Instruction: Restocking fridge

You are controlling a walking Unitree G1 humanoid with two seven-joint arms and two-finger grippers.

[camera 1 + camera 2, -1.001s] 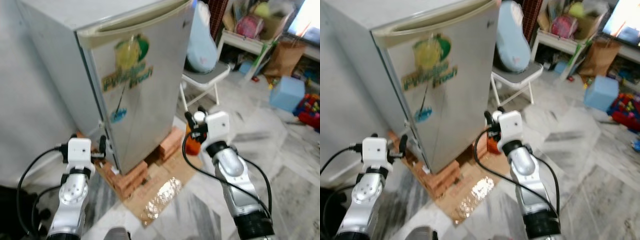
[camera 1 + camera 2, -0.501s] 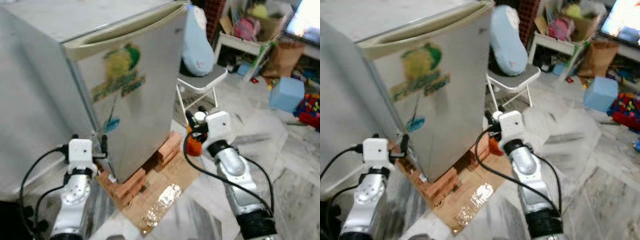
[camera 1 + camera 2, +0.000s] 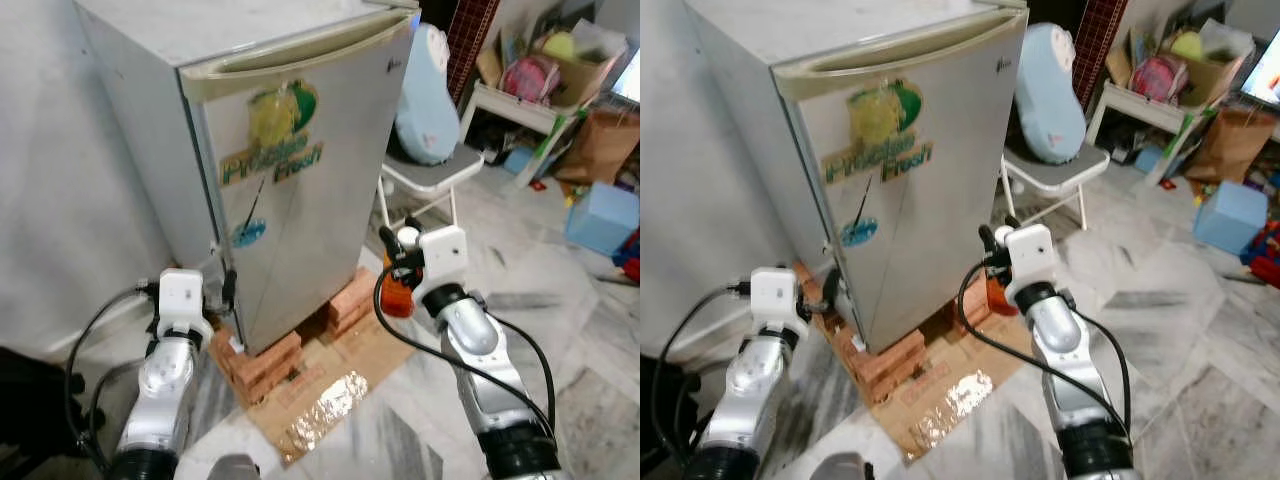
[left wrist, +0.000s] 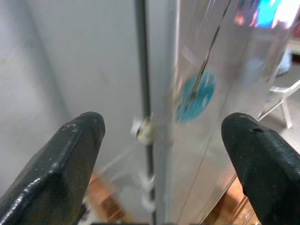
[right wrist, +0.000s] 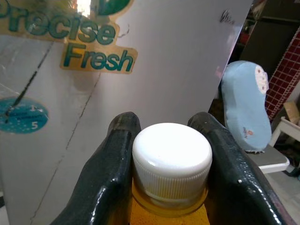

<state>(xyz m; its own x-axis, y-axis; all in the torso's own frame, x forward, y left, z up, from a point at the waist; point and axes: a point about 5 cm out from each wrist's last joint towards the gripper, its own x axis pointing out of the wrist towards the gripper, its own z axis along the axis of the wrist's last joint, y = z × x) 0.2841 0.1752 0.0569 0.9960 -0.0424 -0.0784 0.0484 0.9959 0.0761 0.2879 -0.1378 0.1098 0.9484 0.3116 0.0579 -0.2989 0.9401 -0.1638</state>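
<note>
A small silver fridge (image 3: 300, 200) with a "Precise Fresh" sticker stands on bricks, its door shut. My right gripper (image 3: 396, 238) is held low in front of the fridge's right corner. It is shut on an orange bottle (image 5: 171, 157) with a white cap, one black finger (image 5: 117, 159) on each side of the neck. My left gripper (image 4: 164, 140) is open at the lower left edge of the door, and the seam between door and body lies between its fingers. The left wrist (image 3: 182, 298) is held low beside the bricks.
Red bricks (image 3: 265, 360) and a cardboard sheet with foil (image 3: 320, 395) lie under and before the fridge. A folding chair (image 3: 430, 175) with a blue cushion (image 3: 428, 95) stands to the right of it. A blue box (image 3: 602, 215) and a cluttered shelf (image 3: 540, 80) are at far right.
The whole picture has shifted, so the camera moved. The left gripper now sits closer to the door's lower edge. The right gripper still holds the bottle.
</note>
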